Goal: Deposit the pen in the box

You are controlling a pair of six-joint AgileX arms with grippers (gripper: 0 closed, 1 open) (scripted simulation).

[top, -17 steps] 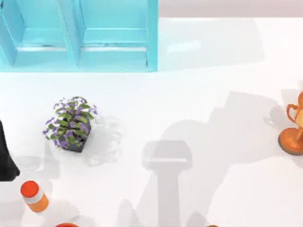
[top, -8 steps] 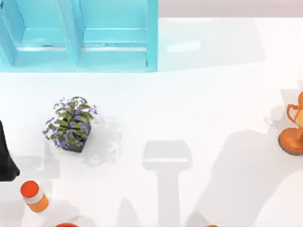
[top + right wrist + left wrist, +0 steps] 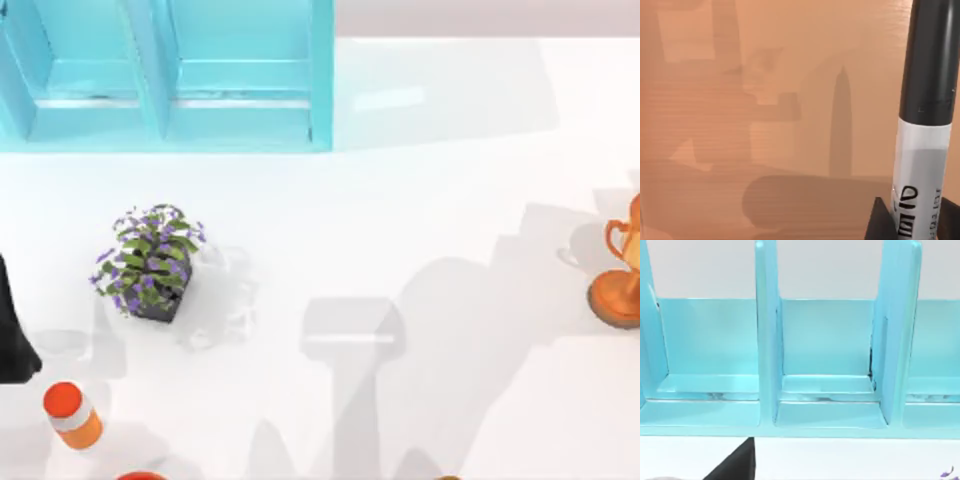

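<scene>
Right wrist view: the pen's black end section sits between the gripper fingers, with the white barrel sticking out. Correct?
Not quite. In the right wrist view the fingers flank the pen's white lettered barrel, and the black end section sticks out beyond them.

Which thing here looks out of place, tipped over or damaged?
The orange-capped bottle stands upright on the table at its left, near the potted plant. The plant, the trophy and the box stand upright and undamaged. In the right wrist view, the pen is held in the right pincer.
</scene>
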